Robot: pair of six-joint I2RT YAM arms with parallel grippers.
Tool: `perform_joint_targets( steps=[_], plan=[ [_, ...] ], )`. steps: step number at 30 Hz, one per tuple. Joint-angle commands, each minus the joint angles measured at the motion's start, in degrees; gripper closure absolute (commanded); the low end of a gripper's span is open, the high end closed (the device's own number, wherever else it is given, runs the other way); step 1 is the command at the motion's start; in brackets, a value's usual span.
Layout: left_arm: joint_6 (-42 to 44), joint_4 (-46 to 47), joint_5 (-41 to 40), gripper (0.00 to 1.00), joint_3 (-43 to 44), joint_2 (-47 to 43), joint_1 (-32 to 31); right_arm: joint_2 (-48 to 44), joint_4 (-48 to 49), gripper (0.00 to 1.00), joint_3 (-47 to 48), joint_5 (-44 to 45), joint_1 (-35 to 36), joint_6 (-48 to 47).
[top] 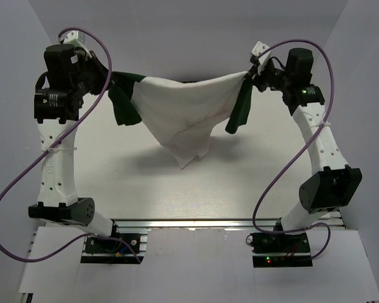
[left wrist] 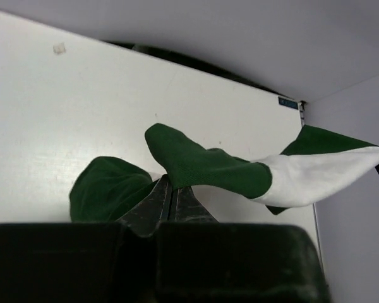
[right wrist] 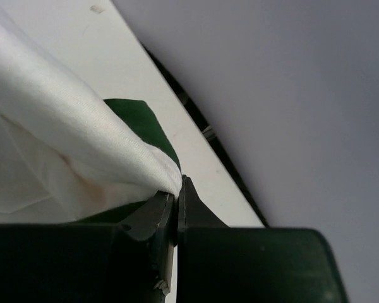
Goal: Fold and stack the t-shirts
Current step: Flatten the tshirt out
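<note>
Left gripper and right gripper each have their jaws pinched closed on a top corner of one t-shirt, which hangs between them over the far half of the table. The left wrist view shows the fingertips closed on green cloth. The right wrist view shows the fingertips closed on a bunched white fold.

Position: the garment lies inward from each claw, to the right of the left one and to the left of the right one. Neither arm is nearer, since each holds one end.

Axis: the gripped edge runs left to right, sagging slightly at mid-span. The white body narrows downward to a single point aimed at the near edge. Whether that point touches the table cannot be told. The left-hand sleeve and right-hand sleeve, both green, droop just inside the grippers.

Judgement: laying the shirt flat likely depends on keeping this left-to-right edge level.
</note>
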Motion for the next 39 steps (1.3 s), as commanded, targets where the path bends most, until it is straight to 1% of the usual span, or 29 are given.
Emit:
perform_joint_targets(
  steps=[1,8,11,12,15,17,18,20,21,25,28,29,31,32,33,34,35,36,38,39],
  plan=[
    [2.2,8.5,2.9,1.00,1.7,-3.6,0.9,-4.1,9.2,1.00,2.5,0.2,-1.1,1.5],
    [2.2,15.3,5.0,1.00,-2.4,-7.7,0.8,-7.5,17.0,1.00,-1.6,2.4,-2.7,3.4],
    [1.2,17.5,7.0,1.00,-4.0,-8.3,0.8,-8.6,19.1,1.00,-1.6,3.4,-4.2,4.2],
    [0.1,18.2,9.6,1.00,-4.9,-8.3,0.9,-9.0,21.7,1.00,-0.9,3.7,-4.8,5.2],
    [-3.5,21.5,15.8,1.00,-6.6,-8.0,0.9,-8.6,24.5,1.00,1.5,4.0,-7.3,7.6],
    [-6.4,25.7,19.1,1.00,-8.9,-7.9,0.8,-7.8,25.0,1.00,5.6,3.9,-8.7,8.5],
    [-7.0,26.8,22.6,1.00,-9.1,-7.7,0.9,-6.8,25.2,1.00,7.1,3.9,-10.3,9.5],
    [-9.4,29.3,26.5,1.00,-8.6,-5.9,0.8,-5.7,25.3,1.00,11.8,3.6,-11.6,10.4],
    [-10.2,30.2,30.3,1.00,-7.6,-4.6,0.7,-5.0,25.4,1.00,14.0,3.0,-11.9,11.0],
    [-13.6,32.1,34.8,1.00,-7.9,-4.5,0.0,-4.7,27.6,1.00,15.3,2.6,-11.9,11.9],
    [-15.2,33.2,36.8,1.00,-11.3,-6.0,-0.5,-3.5,28.2,1.00,16.9,1.9,-11.9,13.0],
    [-15.6,33.4,36.8,1.00,-13.0,-8.2,-0.6,-2.8,27.7,1.00,18.0,1.2,-11.8,14.2],
    [-17.1,35.1,35.8,1.00,-21.2,-11.7,-0.7,-1.0,26.9,1.00,18.4,-1.2,-10.9,15.3],
    [-17.4,35.2,35.0,1.00,-24.5,-15.8,-0.7,-0.2,26.2,1.00,18.0,-1.3,-10.2,14.8],
    [-18.2,35.3,34.1,1.00,-31.1,-18.1,-0.8,0.0,26.3,1.00,15.8,-1.1,-9.5,14.6],
    [-19.2,35.4,33.2,1.00,-34.5,-20.4,-0.8,0.2,26.6,1.00,14.2,-1.1,-9.0,14.5],
    [-20.5,35.7,31.4,1.00,-37.9,-22.8,-0.7,0.6,27.3,1.00,12.5,-0.4,-6.4,13.4],
    [-21.1,35.8,30.5,1.00,-44.5,-27.6,-0.7,0.9,27.9,1.00,9.7,0.0,-5.3,13.1],
    [-23.1,35.6,27.6,1.00,-50.0,-32.3,-0.7,2.8,28.8,1.00,7.8,1.4,-1.7,12.4],
    [-23.6,35.2,26.1,1.00,-54.7,-37.1,-0.7,3.6,30.1,1.00,6.9,2.0,-0.4,12.0]
  ],
)
